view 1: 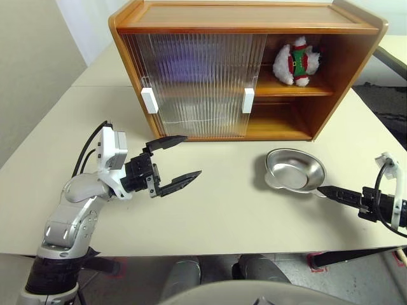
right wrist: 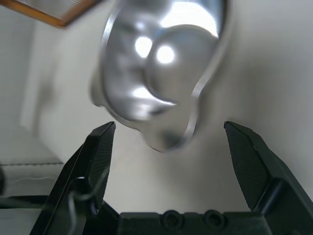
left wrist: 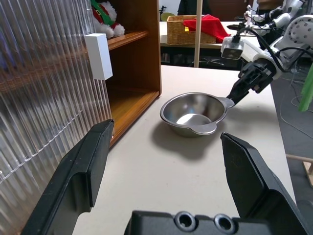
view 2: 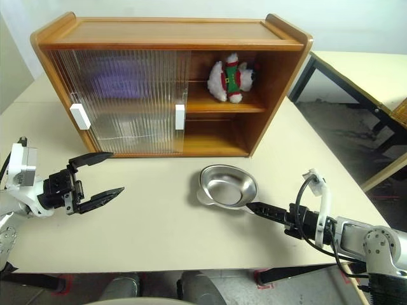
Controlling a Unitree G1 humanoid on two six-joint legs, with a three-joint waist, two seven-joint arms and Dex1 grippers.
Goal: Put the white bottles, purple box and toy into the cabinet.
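The cabinet stands at the back of the table, both ribbed doors slid left and its right side open. The toy, a white plush in red and green, lies on the upper shelf in that open side. A purple blur, likely the purple box, shows behind the doors. The white bottles are hidden. My left gripper hovers open and empty in front of the doors. My right gripper is open, its fingertips on either side of the near handle of the empty silver dish.
White handles sit on the two doors. The lower shelf on the open side is bare. The table edge runs close on the right, with a second table beyond a gap.
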